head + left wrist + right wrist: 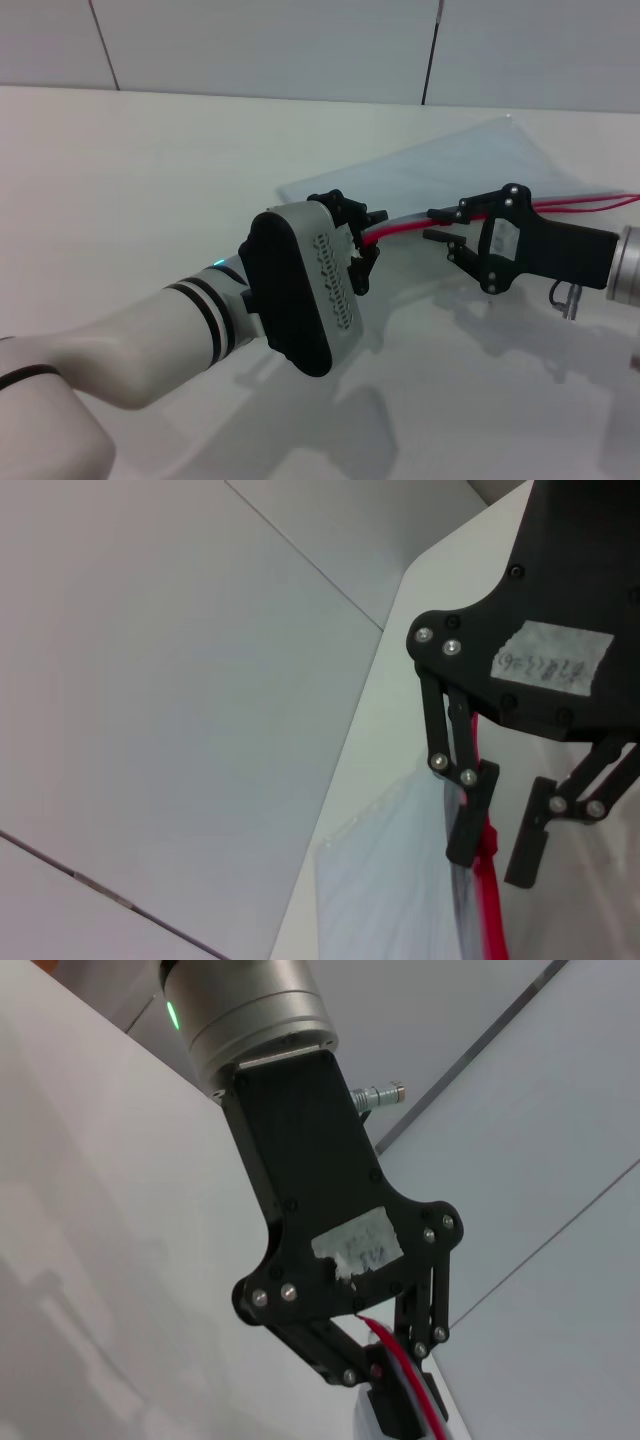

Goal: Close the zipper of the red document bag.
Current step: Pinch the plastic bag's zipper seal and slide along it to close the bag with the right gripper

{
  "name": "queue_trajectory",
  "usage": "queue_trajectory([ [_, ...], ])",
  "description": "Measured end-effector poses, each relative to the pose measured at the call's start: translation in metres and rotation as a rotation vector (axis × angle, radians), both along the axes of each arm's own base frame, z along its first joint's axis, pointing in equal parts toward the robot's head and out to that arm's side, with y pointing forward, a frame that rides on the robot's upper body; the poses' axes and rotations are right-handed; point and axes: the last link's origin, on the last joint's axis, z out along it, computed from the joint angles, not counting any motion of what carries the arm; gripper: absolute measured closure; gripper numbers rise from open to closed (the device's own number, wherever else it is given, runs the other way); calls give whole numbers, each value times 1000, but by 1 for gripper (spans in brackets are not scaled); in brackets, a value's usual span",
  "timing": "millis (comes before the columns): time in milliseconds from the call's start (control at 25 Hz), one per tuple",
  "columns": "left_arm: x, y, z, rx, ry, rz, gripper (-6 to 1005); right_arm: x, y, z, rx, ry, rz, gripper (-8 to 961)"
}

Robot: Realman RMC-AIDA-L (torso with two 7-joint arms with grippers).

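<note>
The red document bag (470, 165), a flat pale translucent pouch, lies on the white table at right of centre. Its red zipper (400, 228) runs along the near long edge towards the right. My left gripper (362, 240) is at the zipper's left end; the right wrist view shows this left gripper (400, 1405) pinched shut on the zipper (400, 1365). My right gripper (438, 225) is open just to the right. In the left wrist view the zipper (492, 900) passes between the right gripper's (500, 840) fingers, close to one finger (470, 820). A red slider shows between these fingers.
The white table (150, 180) stretches to the left and front of the bag. A pale panelled wall (260, 40) rises behind the table's far edge. The left arm's bulky black wrist housing (300, 290) hangs over the front middle.
</note>
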Motion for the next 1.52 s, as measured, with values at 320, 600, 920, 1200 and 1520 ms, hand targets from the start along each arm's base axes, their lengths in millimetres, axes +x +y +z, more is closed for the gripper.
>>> queue_trajectory([
  [320, 0, 0, 0, 0, 0, -1, 911, -3, 1, -1, -5, -2, 9, 802],
  [600, 0, 0, 1, 2, 1, -3, 907, -3, 1, -2, -11, -9, 16, 859],
  [920, 0, -1, 0, 0, 3, -8, 903, -2, 3, -3, 3, -13, 2, 909],
  [1200, 0, -2, -3, -9, 8, -14, 899, -1, 3, -2, 15, -4, -12, 919],
  [1520, 0, -3, -3, -8, 7, -13, 895, 2, 3, 0, 25, -3, -21, 927],
])
